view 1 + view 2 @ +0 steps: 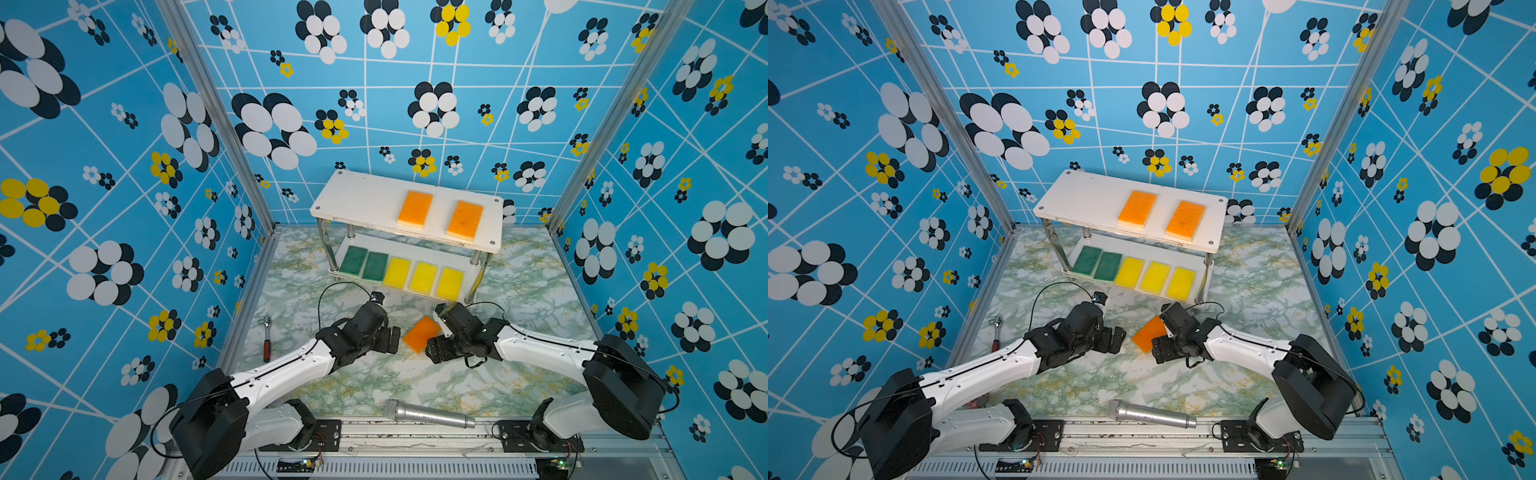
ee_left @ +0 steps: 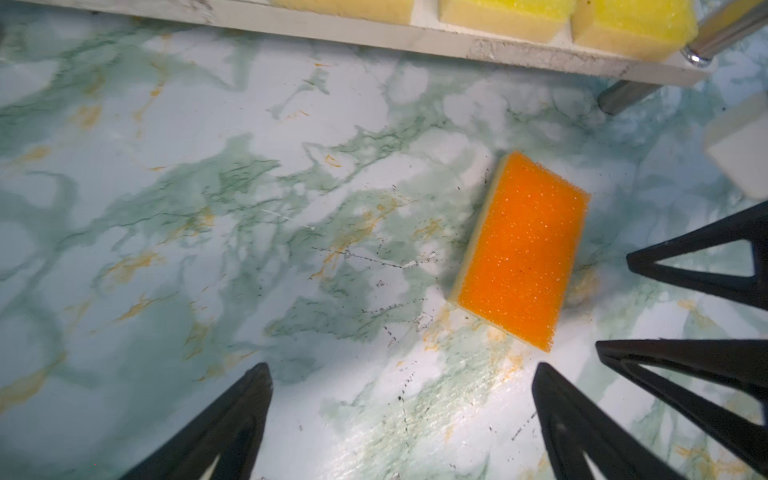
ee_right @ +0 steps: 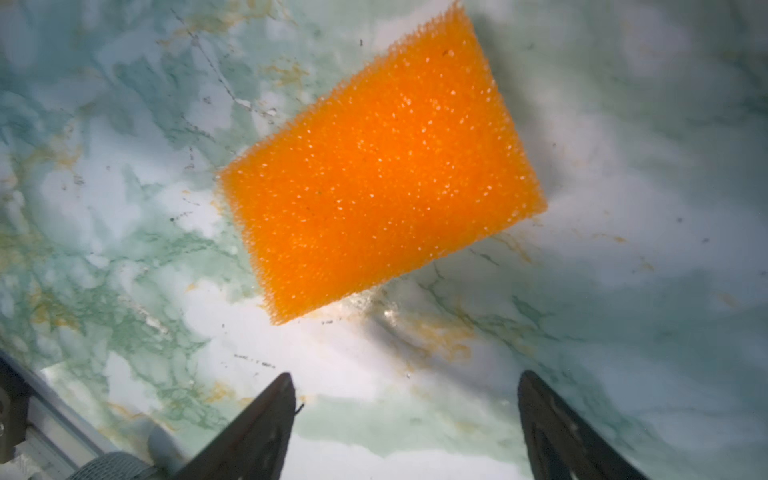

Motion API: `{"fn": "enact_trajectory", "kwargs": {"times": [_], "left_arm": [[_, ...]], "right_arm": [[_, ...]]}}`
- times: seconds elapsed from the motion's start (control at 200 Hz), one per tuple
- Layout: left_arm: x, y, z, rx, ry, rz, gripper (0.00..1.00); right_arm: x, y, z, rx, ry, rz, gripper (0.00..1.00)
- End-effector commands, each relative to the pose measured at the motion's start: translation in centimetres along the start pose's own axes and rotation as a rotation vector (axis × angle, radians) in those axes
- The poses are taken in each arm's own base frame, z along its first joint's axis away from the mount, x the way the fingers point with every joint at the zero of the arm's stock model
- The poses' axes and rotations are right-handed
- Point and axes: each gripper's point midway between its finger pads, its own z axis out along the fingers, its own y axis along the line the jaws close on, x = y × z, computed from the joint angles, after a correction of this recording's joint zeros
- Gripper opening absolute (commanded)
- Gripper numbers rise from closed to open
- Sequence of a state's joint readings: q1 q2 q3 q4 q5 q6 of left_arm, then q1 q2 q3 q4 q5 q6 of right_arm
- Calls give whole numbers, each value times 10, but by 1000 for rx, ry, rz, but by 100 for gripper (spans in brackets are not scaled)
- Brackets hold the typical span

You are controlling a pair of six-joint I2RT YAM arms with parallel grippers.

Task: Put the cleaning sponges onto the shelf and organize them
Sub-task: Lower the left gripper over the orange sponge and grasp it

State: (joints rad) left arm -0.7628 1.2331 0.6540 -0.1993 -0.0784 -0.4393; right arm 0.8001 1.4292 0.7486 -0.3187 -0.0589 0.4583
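Right wrist view: orange sponge is recorded flat on the marble table, just ahead of the right gripper, jaws spread and empty, long axis slanted across them. Farther off, likewise spread, the left gripper is noted.

Bright, even light; top views sharp w/ wide-angle bowing at edges.
Wrist views softer: glare patch on tabletop, soft shadow by orange sponge, corners blurred.

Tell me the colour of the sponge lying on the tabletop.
The sponge is orange with a pale yellow underside; clearest in the left wrist view.
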Motion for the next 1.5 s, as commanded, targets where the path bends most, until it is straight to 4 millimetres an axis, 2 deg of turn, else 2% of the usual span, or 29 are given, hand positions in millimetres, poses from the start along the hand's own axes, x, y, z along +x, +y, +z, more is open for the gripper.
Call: {"fn": "enact_trajectory", "kwargs": {"times": [0.0, 0.235, 0.425, 0.74, 1.07, 1.494], "left_arm": [[-3, -22, 6, 102, -1, 93, 99], [-7, -25, 13, 105, -13, 159, 99], [-6, -27, 24, 102, 16, 193, 99], [5, -28, 38, 114, 53, 276, 99], [8, -70, 47, 248, 22, 398, 99], [17, -77, 74, 208, 83, 484, 99]], "right_arm": [[7, -12, -24, 55, -14, -32, 88], [6, -34, -70, 42, -148, 66, 90], [4, -49, -90, 31, -214, 147, 91], [3, -58, -84, 64, -205, 191, 92], [4, -69, -89, 89, -234, 239, 92], [6, -73, -88, 99, -231, 254, 93]]}}
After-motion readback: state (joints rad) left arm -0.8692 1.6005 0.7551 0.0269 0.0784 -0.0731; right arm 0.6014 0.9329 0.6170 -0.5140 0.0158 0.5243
